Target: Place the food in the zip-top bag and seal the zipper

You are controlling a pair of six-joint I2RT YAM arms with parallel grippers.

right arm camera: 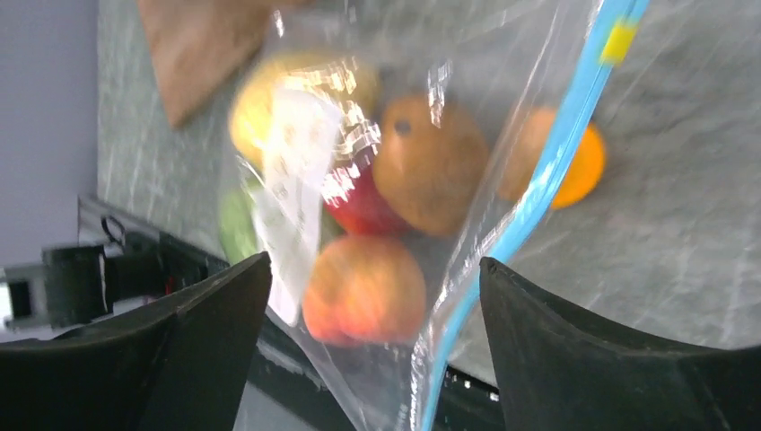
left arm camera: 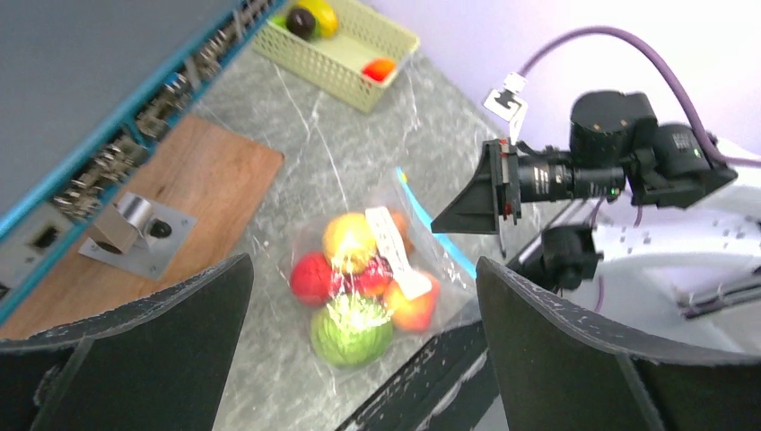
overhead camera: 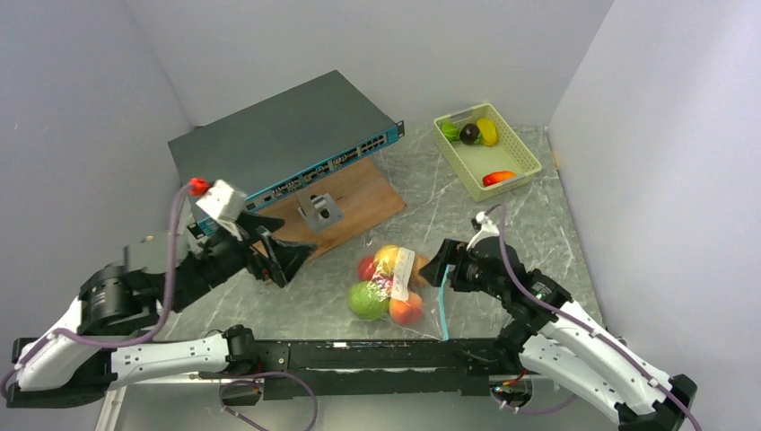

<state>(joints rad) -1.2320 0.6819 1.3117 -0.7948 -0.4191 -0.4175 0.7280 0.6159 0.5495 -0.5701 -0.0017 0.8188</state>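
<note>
The clear zip-top bag (overhead camera: 393, 289) lies on the marble table near the front edge. Inside it sit a green cabbage (overhead camera: 368, 300), a yellow lemon (overhead camera: 388, 259), a red apple (overhead camera: 366, 268) and peaches (overhead camera: 406, 309). Its teal-blue zipper (overhead camera: 442, 301) runs along the bag's right edge and appears as a blue strip (right arm camera: 547, 171) in the right wrist view. My right gripper (overhead camera: 437, 268) is open just right of the bag, its jaws apart in the air above the zipper side (right arm camera: 375, 265), gripping nothing. My left gripper (overhead camera: 289, 262) hangs open, raised left of the bag (left arm camera: 363, 268).
A grey network switch (overhead camera: 287, 135) stands at the back left, with a wooden board (overhead camera: 359, 202) and a metal bracket (overhead camera: 319, 211) in front of it. A pale green basket (overhead camera: 489, 148) with several toy foods sits at the back right. Grey walls close in three sides.
</note>
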